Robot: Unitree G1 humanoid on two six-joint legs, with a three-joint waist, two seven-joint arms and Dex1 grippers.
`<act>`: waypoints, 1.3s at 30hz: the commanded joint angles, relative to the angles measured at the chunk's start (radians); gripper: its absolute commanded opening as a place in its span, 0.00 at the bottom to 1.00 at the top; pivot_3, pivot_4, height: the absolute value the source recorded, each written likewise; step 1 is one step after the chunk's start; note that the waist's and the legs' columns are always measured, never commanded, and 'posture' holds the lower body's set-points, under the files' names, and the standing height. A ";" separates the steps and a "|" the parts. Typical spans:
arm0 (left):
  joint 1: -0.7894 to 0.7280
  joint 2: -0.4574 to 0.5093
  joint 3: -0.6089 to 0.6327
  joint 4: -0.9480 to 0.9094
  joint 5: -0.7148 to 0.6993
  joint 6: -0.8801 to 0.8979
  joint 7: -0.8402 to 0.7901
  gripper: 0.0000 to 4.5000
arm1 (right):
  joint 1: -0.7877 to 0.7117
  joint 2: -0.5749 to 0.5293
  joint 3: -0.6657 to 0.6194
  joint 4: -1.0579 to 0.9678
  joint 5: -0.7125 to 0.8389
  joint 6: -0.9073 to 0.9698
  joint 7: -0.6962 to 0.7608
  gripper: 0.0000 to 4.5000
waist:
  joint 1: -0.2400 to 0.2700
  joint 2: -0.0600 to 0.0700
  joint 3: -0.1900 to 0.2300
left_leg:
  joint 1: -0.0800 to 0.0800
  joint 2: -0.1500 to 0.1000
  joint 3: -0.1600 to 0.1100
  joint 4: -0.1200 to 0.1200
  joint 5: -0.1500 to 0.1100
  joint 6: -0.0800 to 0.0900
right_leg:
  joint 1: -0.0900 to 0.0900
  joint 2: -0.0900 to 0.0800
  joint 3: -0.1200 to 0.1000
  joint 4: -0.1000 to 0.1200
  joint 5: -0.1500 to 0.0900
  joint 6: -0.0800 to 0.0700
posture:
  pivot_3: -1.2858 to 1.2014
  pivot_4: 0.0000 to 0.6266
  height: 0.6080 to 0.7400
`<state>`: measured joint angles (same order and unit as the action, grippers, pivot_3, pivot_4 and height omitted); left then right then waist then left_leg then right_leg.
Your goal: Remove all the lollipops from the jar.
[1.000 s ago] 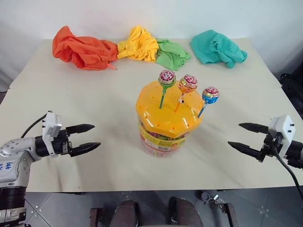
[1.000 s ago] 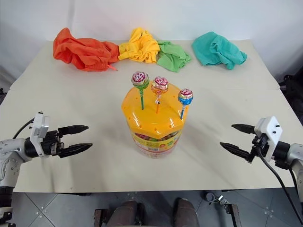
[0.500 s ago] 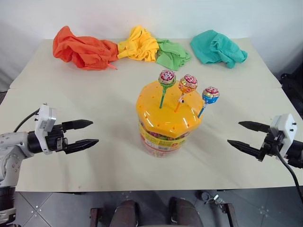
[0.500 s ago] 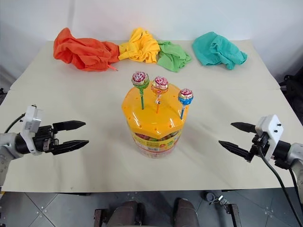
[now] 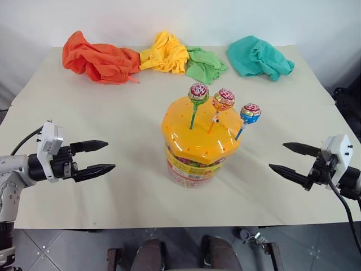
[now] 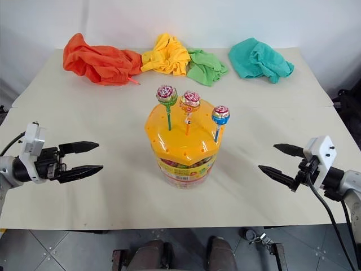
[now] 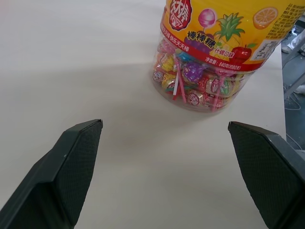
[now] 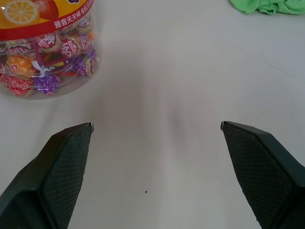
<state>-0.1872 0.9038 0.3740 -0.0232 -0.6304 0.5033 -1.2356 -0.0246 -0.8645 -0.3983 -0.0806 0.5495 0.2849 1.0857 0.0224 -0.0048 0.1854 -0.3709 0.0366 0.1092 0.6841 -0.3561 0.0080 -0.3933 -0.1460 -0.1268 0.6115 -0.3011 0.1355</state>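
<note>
White wall, pale tabletop (image 5: 113,107), and we haven't pulled a single lollipop yet.

Head views: the jar (image 5: 200,149) sits mid-table, a bit nearer the front edge, with the three lollipops (image 5: 223,99) poking out of its orange lid. The cloths (image 5: 98,56) are piled along the back edge, well clear. Our left gripper (image 5: 96,157) and right gripper (image 5: 294,162) hover either side of the jar, fingers spread wide, nothing held, lots of bare table between. Left wrist view: the jar's label side (image 7: 219,33) is off to the upper right past the parted fingers. Right wrist view: same, jar (image 8: 45,52) off to one side. Next we reckon one hand rises to stick height and pinches.
</note>
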 commanded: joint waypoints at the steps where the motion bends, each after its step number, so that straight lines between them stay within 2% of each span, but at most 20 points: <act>1: -0.023 0.013 0.025 -0.013 -0.027 -0.007 -0.008 1.00 | -0.008 0.003 -0.017 -0.019 0.011 -0.007 -0.003 1.00 | 0.000 0.000 0.000 | 0.000 0.000 0.000 0.000 0.000 0.000 | 0.000 0.000 0.000 0.000 0.000 0.000 | 0.52 0.24 1.00; 8: -0.174 0.055 0.061 -0.049 -0.052 -0.027 0.004 1.00 | 0.029 -0.027 -0.080 -0.071 0.047 0.023 0.011 1.00 | 0.001 0.000 0.000 | 0.000 0.000 0.000 0.001 0.000 0.000 | 0.000 0.000 0.000 0.001 0.000 0.000 | 0.52 0.24 1.00; 15: -0.352 0.071 -0.011 -0.057 -0.076 -0.011 -0.024 1.00 | 0.058 -0.038 -0.148 -0.154 0.087 0.069 -0.002 1.00 | 0.001 0.000 0.000 | 0.000 0.000 0.000 0.001 0.000 0.000 | 0.000 0.000 0.000 0.001 0.000 0.000 | 0.52 0.24 1.00; 20: -0.516 -0.040 -0.064 -0.089 -0.119 0.010 0.075 1.00 | 0.048 -0.034 -0.167 -0.182 0.098 0.091 -0.023 1.00 | 0.005 0.000 0.000 | 0.000 -0.001 0.000 0.003 0.000 0.000 | 0.001 0.000 0.001 0.002 0.000 0.000 | 0.52 0.24 1.00; 22: -0.591 -0.064 -0.159 -0.106 -0.110 0.035 0.035 1.00 | 0.050 -0.034 -0.179 -0.200 0.107 0.099 -0.028 1.00 | 0.005 0.000 0.000 | -0.001 -0.001 -0.001 0.005 0.000 0.000 | 0.001 0.000 0.001 0.003 0.000 0.000 | 0.52 0.24 1.00; 25: -0.646 -0.046 -0.246 -0.108 -0.100 0.104 -0.004 1.00 | 0.054 -0.034 -0.202 -0.227 0.128 0.116 -0.036 1.00 | 0.003 0.000 0.000 | -0.001 -0.001 -0.001 0.006 0.000 0.000 | 0.001 0.000 0.001 0.004 0.000 0.000 | 0.52 0.24 1.00; 30: -0.716 -0.126 -0.293 -0.033 -0.124 0.061 -0.124 1.00 | 0.051 -0.043 -0.251 -0.298 0.195 0.169 -0.052 1.00 | 0.000 0.000 0.000 | -0.001 -0.001 0.000 0.007 0.000 0.000 | 0.000 0.000 0.002 0.006 0.000 0.000 | 0.52 0.24 1.00; 35: -0.777 -0.195 -0.329 0.015 -0.114 0.056 -0.154 1.00 | 0.049 -0.044 -0.302 -0.386 0.301 0.249 -0.096 1.00 | 0.006 -0.001 0.000 | -0.002 -0.001 -0.001 0.011 0.000 0.001 | 0.000 0.000 0.002 0.008 0.000 0.000 | 0.52 0.24 1.00; 39: -0.815 -0.250 -0.359 0.067 -0.096 0.043 -0.177 1.00 | 0.048 -0.035 -0.315 -0.421 0.327 0.266 -0.131 1.00 | 0.006 -0.001 0.000 | -0.003 -0.001 -0.002 0.014 -0.001 0.001 | 0.000 0.000 0.002 0.008 0.000 0.000 | 0.52 0.24 1.00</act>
<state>-0.9768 0.6619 0.0160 0.0361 -0.7340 0.5632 -1.3999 0.0258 -0.8940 -0.6737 -0.4693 0.8487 0.5484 0.9734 0.0286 -0.0055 0.1854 -0.3739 0.0360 0.1071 0.6977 -0.3567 0.0093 -0.3928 -0.1458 -0.1252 0.6200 -0.3012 0.1354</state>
